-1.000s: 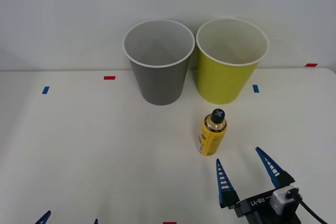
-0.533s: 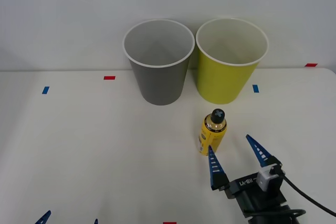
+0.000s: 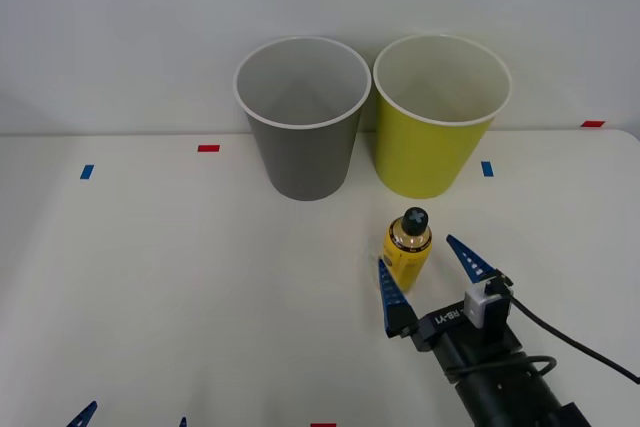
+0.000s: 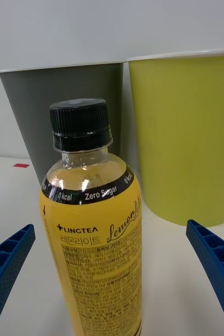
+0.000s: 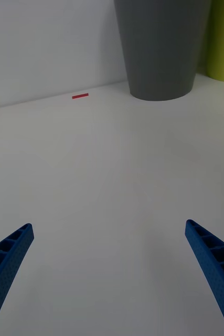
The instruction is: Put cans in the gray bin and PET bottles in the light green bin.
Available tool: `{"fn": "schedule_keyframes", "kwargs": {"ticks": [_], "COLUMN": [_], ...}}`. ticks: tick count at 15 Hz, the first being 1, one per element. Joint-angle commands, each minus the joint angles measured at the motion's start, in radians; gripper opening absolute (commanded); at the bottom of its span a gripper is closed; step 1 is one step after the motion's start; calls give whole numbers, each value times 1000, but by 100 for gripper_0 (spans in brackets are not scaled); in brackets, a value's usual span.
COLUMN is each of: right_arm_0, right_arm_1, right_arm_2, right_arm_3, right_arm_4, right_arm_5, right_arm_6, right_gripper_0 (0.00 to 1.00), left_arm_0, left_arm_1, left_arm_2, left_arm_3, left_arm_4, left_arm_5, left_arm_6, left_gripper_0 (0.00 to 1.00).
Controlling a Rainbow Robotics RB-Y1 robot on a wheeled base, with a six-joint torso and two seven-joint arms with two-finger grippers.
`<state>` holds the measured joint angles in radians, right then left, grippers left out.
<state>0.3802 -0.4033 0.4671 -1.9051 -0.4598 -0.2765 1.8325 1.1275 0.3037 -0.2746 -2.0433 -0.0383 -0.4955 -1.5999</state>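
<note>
A small clear plastic bottle [image 3: 406, 252] with a yellow wrap label and a black screw cap stands upright on the white desk [image 3: 180, 277], its long axis vertical and the cap pointing straight up. It sits right of the desk's middle, nearer the far edge than the near one, just in front of the two bins and apart from both. In the right wrist view the bottle [image 4: 93, 226] shows yellowish liquid at its neck and the label's print facing the camera.

The round tapered gray plastic bin [image 3: 302, 119] with a white rim stands near the far edge, mouth open upward. The round tapered yellow-green plastic bin [image 3: 438, 117] stands just beside it on the right, rims close together.

The right gripper [image 3: 428, 275] reaches in from the near edge, its blue ribbed fingers [image 4: 214, 262] spread wide on either side of the bottle's upper body, not touching it.

The left gripper [image 5: 112, 273] waits at the near left corner, fingers wide apart over bare desk, with open surface stretching to the gray bin. Red and blue tape marks [image 3: 208, 148] dot the far part of the desk.
</note>
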Motion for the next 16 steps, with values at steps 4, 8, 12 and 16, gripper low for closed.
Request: {"fn": "schedule_keyframes", "kwargs": {"ticks": [4,8,12,16], "right_arm_0": [-64,-72,-69,-53], "right_arm_1": [8,11,15,31], "right_arm_2": [-15,-24,-28,-47], "right_arm_3": [0,0,0,0], "right_arm_4": [-10,-8,-2,0], "right_arm_5": [65,83,83,83], "right_arm_6": [1,4,25,44], "right_gripper_0": [100,100,4,3], "left_arm_0": [0,0,0,0], "left_arm_1": [0,0,0,0], "left_arm_2": [0,0,0,0], "left_arm_3": [0,0,0,0], "left_arm_4": [0,0,0,0], "left_arm_5": [0,0,0,0], "left_arm_6": [0,0,0,0], "left_gripper_0": [100,100,100,100]}}
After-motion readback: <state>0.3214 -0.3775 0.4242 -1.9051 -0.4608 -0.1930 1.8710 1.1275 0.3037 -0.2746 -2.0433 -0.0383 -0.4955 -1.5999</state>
